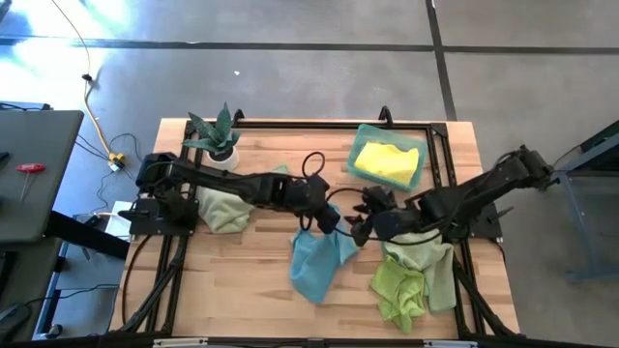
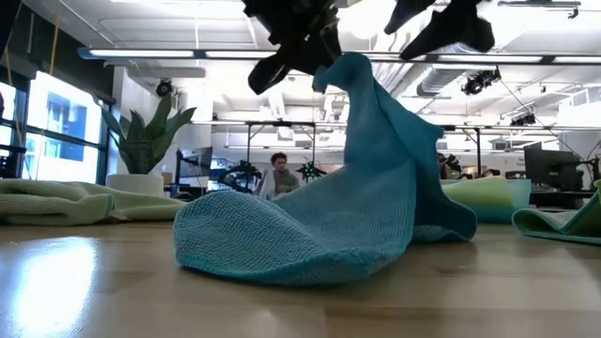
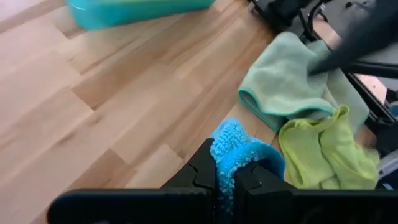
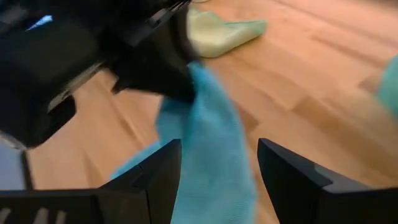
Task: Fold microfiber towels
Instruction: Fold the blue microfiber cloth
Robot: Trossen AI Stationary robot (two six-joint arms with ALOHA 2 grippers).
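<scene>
Where the high view looked down on mid-table, I had the left gripper (image 1: 324,217) lifting the blue towel (image 1: 317,263) by one corner, with the right gripper (image 1: 366,227) just beside it. At table height the towel's lower half lay bunched on the wood. By the wrist views, left jaws pinched only a thin corner, which I judged might slip; right jaws stood spread astride the cloth.
</scene>
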